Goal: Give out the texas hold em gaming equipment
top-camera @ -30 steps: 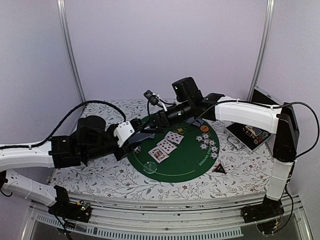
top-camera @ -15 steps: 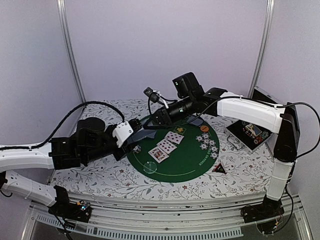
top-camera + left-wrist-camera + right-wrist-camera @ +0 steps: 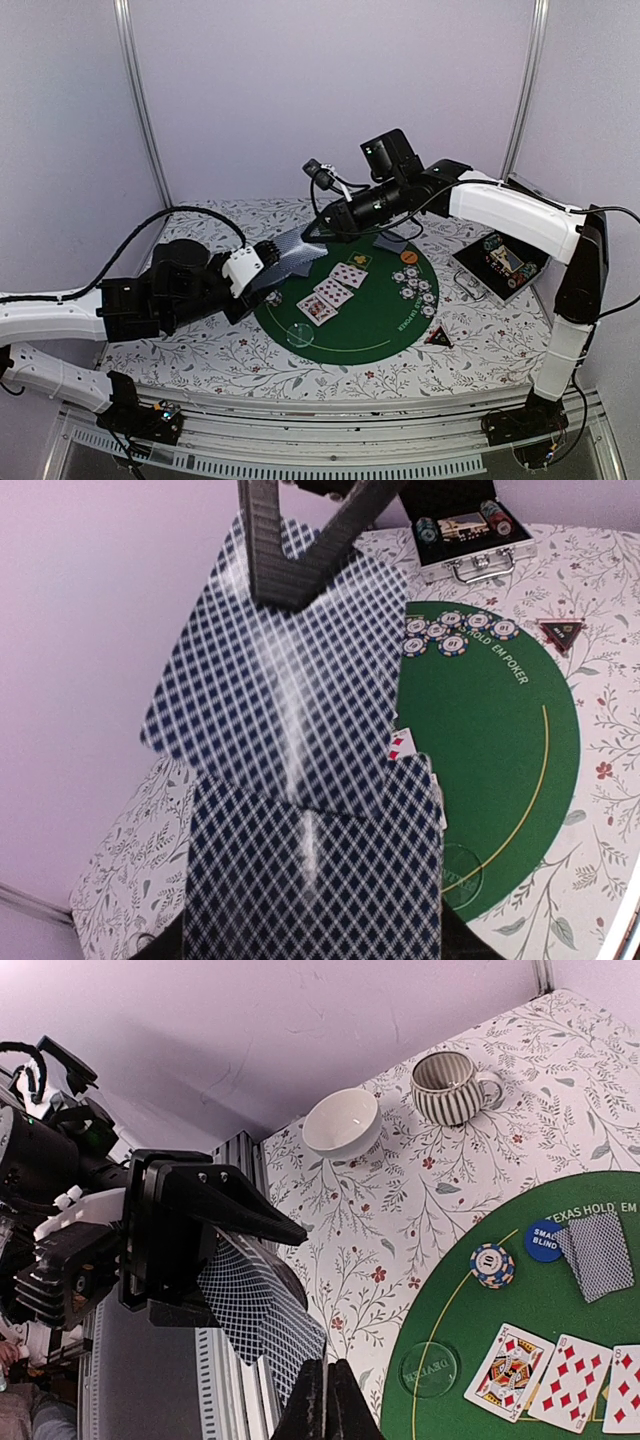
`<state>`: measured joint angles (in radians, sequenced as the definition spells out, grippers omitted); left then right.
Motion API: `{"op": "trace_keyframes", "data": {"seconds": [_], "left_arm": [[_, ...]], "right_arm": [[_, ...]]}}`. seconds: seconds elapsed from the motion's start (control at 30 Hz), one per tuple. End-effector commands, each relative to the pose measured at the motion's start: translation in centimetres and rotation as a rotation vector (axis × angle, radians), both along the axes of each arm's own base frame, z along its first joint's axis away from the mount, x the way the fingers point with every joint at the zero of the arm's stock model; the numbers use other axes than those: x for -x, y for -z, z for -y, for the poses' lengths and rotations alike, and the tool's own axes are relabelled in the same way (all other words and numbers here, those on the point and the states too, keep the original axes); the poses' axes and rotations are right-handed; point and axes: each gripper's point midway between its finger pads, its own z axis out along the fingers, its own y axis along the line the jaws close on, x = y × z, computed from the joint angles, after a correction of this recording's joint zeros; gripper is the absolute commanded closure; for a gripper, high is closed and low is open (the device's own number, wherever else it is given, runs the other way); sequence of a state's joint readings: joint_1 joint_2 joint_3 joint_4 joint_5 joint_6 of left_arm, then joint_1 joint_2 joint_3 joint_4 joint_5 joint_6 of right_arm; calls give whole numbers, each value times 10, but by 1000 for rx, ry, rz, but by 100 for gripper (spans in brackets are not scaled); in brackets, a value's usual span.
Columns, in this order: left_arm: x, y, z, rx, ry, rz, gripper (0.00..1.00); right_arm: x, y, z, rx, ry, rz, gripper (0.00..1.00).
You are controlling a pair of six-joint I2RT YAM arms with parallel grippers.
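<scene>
I have the left pincer [image 3: 265, 270] clenched on the grey-blue diamond-backed deck of playing cards [image 3: 315, 880], held in the air over the left edge of the round green felt mat [image 3: 370, 325]. The right pincer [image 3: 313, 232] is clamped on a single diamond-backed card [image 3: 270, 680], gripping it at its top edge. That card hangs tilted above the far end of the deck. In the left wrist view its lower edge overlaps the deck, and I cannot tell whether the two touch.

On the mat, three face-up red-suited cards [image 3: 335, 292] lie in a diagonal row near the middle. A cluster of small round whitish poker chips [image 3: 414, 285] sits toward the right rim, with the orange round button [image 3: 408, 257] just behind it. In the right wrist view the blue round button [image 3: 545, 1240] lies at the mat's edge, between one more chip [image 3: 493, 1263] and a face-down card [image 3: 600, 1250]. A clear round disc [image 3: 428, 1368] rests near the face-up row.

Off the mat, on the flower-patterned surface [image 3: 200, 350], an open metal case [image 3: 503, 262] stands to the right. The white bowl [image 3: 342, 1122] and the striped mug [image 3: 450, 1087] stand near each other, apart from the mat.
</scene>
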<state>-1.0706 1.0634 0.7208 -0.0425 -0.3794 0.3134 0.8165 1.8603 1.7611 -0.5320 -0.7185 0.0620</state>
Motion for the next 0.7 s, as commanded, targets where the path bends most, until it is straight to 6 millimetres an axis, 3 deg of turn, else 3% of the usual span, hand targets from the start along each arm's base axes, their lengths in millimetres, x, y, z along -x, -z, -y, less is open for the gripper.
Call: {"op": "trace_keyframes", "data": {"seconds": [0.0,0.1,0.2,0.3,0.43,0.53,0.67], "left_arm": [[2,-6,-2,49,-10,7,48],[1,-3,-5,54,-21,2,48],[1,-1,-8,61,-31,-5,48],[1,1,-9,68,-35,-11,48],[2,-1,-13,79,-43,-14,48],[4,-2,-15,87,-44,-15,48],[4,0,-19,91,-57,-21,48]], "right_arm": [[-6,-51,20,-82,18,61,98],[-16,-68,31,-127,43,68,98],[-51,-68,52,-167,176,59,98],[-105,-37,82,-198,398,-12,98],[-171,25,118,-186,683,-81,98],[-202,73,117,-145,757,-152,98],[-224,137,106,-70,770,-245,97]]}}
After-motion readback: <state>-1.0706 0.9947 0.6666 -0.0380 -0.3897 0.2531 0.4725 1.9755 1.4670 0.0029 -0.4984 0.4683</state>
